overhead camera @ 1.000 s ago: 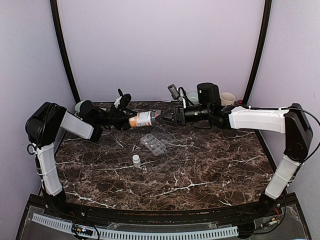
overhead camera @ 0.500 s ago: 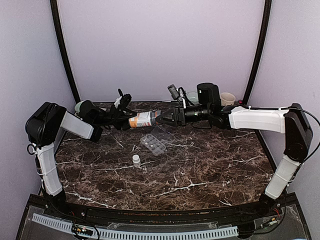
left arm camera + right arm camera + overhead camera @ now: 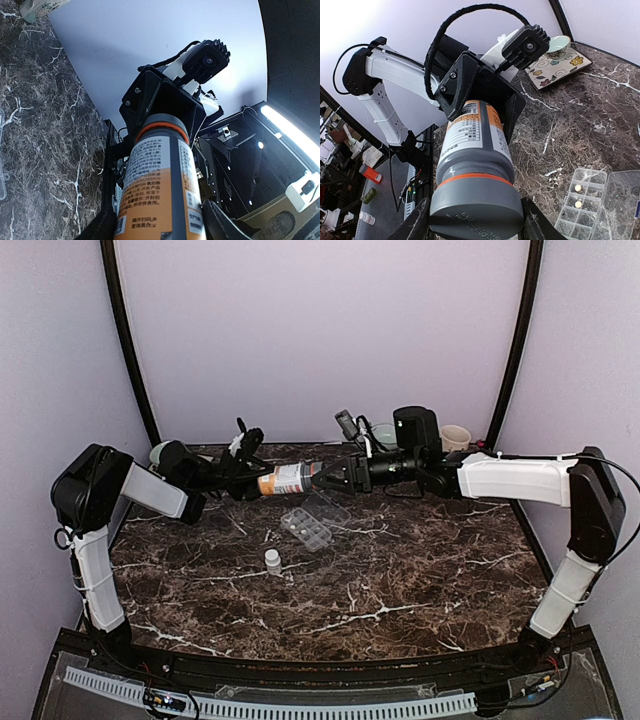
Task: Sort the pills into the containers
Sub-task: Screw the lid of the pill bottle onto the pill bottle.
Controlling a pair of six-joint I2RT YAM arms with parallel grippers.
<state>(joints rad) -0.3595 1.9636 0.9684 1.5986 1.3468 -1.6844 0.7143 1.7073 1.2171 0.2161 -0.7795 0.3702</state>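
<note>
Top external view: nothing has shifted, so uncapping looks stalled. My left gripper (image 3: pixel 255 483) clamps the amber bottle (image 3: pixel 285 480), my right gripper (image 3: pixel 318 476) its grey cap (image 3: pixel 475 200), above the far side of the table (image 3: pixel 400 580); the open organiser box (image 3: pixel 308 528), 2 pills (image 3: pixel 578 188) inside, lies just nearer.

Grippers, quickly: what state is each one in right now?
Left gripper: closed on the amber bottle, body end.
Right gripper: closed on its grey cap.

right pincer (image 3: pixel 475 222) clamps the amber bottle (image 3: pixel 470 132) by its grey cap (image 3: pixel 475 197), containers (image 3: pixel 570 212) nearby
</note>
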